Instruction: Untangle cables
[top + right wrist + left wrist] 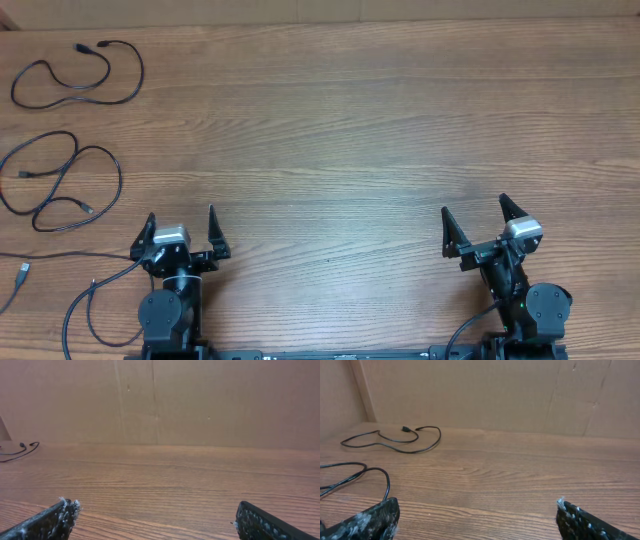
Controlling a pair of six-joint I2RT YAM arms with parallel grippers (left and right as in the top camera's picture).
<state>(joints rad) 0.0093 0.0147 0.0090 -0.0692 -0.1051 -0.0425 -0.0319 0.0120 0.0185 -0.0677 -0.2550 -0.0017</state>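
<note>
Three thin black cables lie apart from each other along the left edge of the desk (330, 130), none of them crossing another. The far cable (141, 72) is in the far left corner, an open wavy loop with its two small plugs almost meeting at the top. The middle cable (119, 182) lies nearer along the same edge and crosses over itself like a figure eight, with both plugs lying inside its loops. The near cable (20, 275) comes in at the left edge and ends in a paler plug; more of it runs under the left gripper and loops back. All the plugs are too small to read any mark on them.

The desk is brown wood with a long grain running from left to right. In the wrist views a plain brown wall (495, 395) with upright seams, like cardboard, stands along the far edge.

The left gripper (181, 215) is near the front edge, above part of the near cable, with its jaws wide and nothing between them. The right gripper (474, 206) is at the front right, well apart from all the cables, also wide and holding nothing. The black fingers are pointed, with whitish worn tips. A thicker black wire (70, 320) loops beside the left arm's base.
</note>
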